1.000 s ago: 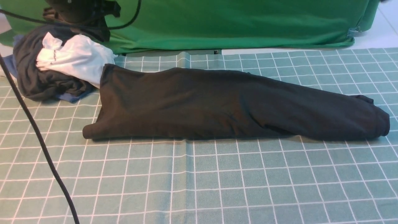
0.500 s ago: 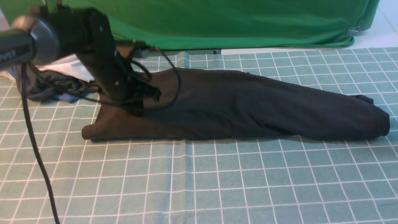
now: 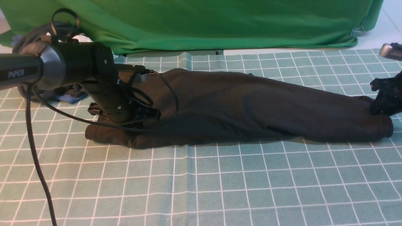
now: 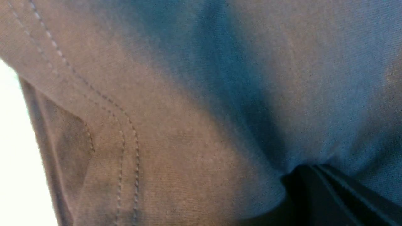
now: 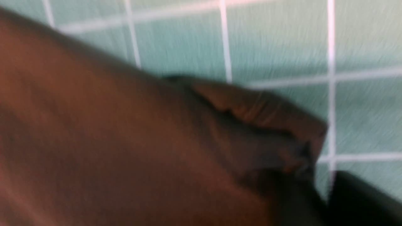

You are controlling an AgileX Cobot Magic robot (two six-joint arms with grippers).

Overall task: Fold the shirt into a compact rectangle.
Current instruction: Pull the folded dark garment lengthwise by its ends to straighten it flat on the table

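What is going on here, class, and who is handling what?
A two-armed robot is folding a black shirt, which lies as a long folded strip across the green checked cloth. The left gripper is shut on fabric at the shirt's left end. The right gripper sits at the right end, against the fabric; its jaws are closing but not yet shut.

The left arm (image 3: 19, 70) is a black tube with white letters "PiPER" (image 3: 15, 74), then a grey ring (image 3: 50, 67) and a thick round black joint (image 3: 81, 62). Thin black cables (image 3: 171, 103) loop beside its wrist, and one thick black cable (image 3: 34, 157) hangs under it. The right gripper (image 3: 381, 105) is black and angular, with a silver-grey part (image 3: 391, 51) above.
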